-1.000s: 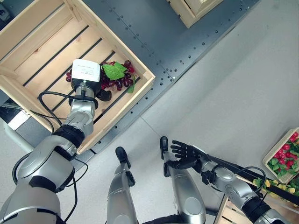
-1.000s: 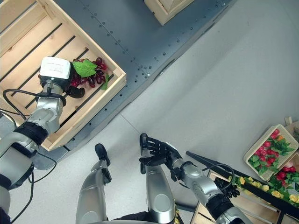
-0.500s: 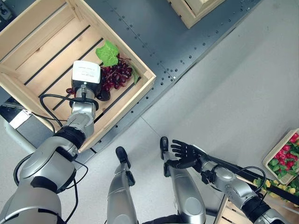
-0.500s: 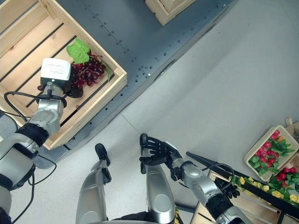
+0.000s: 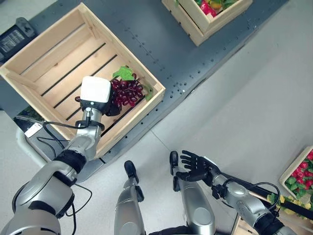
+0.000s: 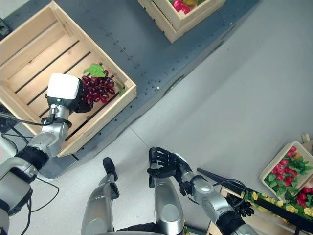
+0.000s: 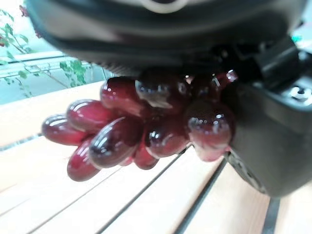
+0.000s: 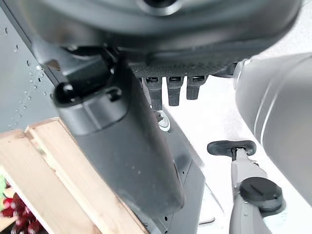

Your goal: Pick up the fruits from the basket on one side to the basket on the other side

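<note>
step: your left hand [image 7: 253, 141] pinches the grape bunch [image 5: 126, 91] above the wooden crate [image 5: 36, 58] | right hand [image 5: 195, 166] spread, idle | next: lift clear, carry across.

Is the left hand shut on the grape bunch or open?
Shut: the left hand pinches the grape bunch over the wooden crate.

No text, label, number or sign can be read on anything here.
</note>
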Available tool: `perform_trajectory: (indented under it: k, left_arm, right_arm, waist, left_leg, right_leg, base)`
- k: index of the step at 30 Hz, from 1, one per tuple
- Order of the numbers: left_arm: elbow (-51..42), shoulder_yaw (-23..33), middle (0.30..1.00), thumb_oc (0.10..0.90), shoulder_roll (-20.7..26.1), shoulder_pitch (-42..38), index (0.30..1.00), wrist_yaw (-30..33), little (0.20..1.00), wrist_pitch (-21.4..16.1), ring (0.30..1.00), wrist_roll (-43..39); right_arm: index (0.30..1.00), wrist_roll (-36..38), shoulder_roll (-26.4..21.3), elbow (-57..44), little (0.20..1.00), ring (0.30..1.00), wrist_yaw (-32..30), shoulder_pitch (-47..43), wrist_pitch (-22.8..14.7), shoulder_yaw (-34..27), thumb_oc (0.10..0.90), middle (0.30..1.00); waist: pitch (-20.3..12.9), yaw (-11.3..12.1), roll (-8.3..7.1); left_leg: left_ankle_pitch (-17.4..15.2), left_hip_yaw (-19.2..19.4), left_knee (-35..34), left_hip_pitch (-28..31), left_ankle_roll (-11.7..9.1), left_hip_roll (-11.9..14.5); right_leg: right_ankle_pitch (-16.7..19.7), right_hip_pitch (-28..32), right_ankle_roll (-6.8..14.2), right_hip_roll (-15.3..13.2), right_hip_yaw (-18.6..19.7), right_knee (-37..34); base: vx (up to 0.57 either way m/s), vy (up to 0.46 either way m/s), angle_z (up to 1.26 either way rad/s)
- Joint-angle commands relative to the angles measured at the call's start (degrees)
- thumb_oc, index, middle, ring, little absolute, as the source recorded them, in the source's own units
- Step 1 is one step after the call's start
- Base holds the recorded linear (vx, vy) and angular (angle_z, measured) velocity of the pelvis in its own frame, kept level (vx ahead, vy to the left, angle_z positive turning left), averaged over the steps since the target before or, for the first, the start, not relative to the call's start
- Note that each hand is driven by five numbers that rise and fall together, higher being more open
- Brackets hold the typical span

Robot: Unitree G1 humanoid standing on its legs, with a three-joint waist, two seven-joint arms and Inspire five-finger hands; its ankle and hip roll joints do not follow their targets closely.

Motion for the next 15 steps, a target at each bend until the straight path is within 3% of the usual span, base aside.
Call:
perform_trajectory:
  k: [1,10,15]
  left_arm:
    - [-6.6,7.8,0.300,0.400,4.4,-4.0,0.300,9.3,0.300,-1.8,0.300,3.1]
    - [-19.8,19.9,0.300,0.400,3.7,11.9,0.300,13.3,0.300,-6.7,0.300,4.0]
    - [-27.4,24.0,0.300,0.400,2.2,19.7,0.300,8.9,0.300,-9.7,0.300,8.8]
  right_arm:
    - [0.900,2.2,-0.9,-6.5,0.900,0.900,-0.2,2.4,-5.5,-4.7,0.800,0.900]
    - [0.900,0.1,0.6,-12.7,0.900,0.900,0.0,7.3,-10.0,-11.1,0.800,0.900]
    - [0.900,-1.8,0.3,-20.1,0.900,0.900,-1.8,7.5,-12.4,-17.2,0.800,0.900]
  waist:
    - [-1.7,0.7,2.50]
    - [-9.3,1.9,4.49]
    - [-14.7,2.9,5.57]
  left_leg:
    - [-4.0,-0.6,4.7,0.0,-2.0,-2.5]
    - [-2.8,-2.5,-4.3,8.8,-1.9,-3.7]
    - [-2.1,-4.5,-9.2,13.3,-2.0,-3.5]
  right_leg:
    - [-1.3,4.8,1.4,-0.5,-1.7,-2.0]
    - [-1.4,12.7,1.8,-1.0,-2.5,-7.0]
    - [0.0,16.9,2.4,-1.2,-2.9,-10.7]
  base:
    - [0.02,-0.027,0.13]
    - [0.03,-0.019,0.11]
    - [0.05,-0.043,0.19]
